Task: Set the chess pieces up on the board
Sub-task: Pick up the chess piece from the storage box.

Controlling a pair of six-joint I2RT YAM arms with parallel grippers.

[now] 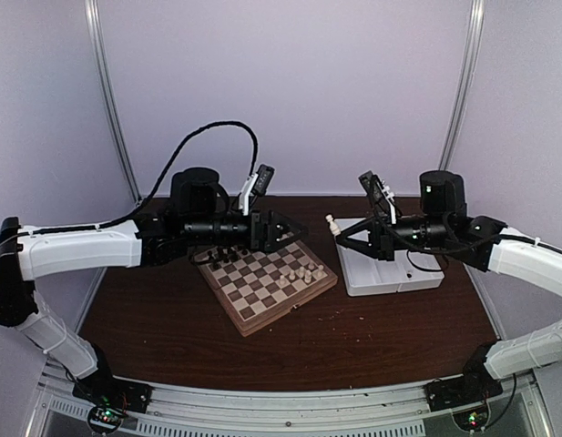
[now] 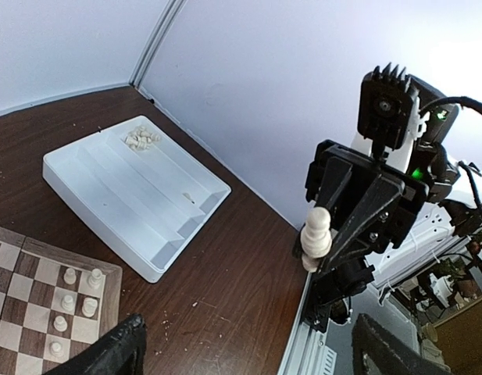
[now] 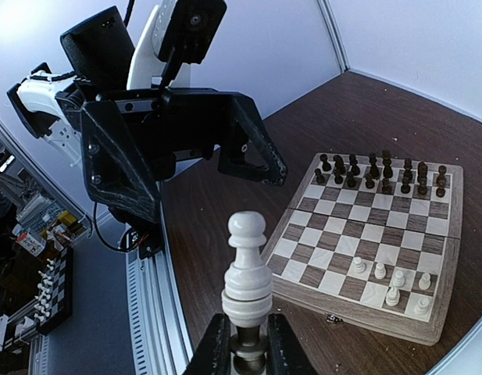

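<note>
My right gripper [image 3: 248, 348] is shut on the base of a cream-white chess piece, held in the air and pointing left over the gap between tray and board [image 1: 247, 326]. From the left wrist view the same piece [image 2: 316, 230] shows between the right gripper's fingers. My left gripper [image 1: 294, 232] hangs open over the board's far right corner, facing the piece, with nothing between its fingers [image 2: 108, 351]. Several white chess pieces [image 1: 303, 271] stand on the board's right side, and dark pieces [image 3: 381, 172] line its far edge.
A white tray [image 2: 170, 258] sits right of the board, with a small heap of loose cream pieces [image 2: 141, 138] in its far corner. Crumbs dot the brown table [image 1: 381, 337]. The aluminium rail [image 3: 151, 312] runs along the table's near edge.
</note>
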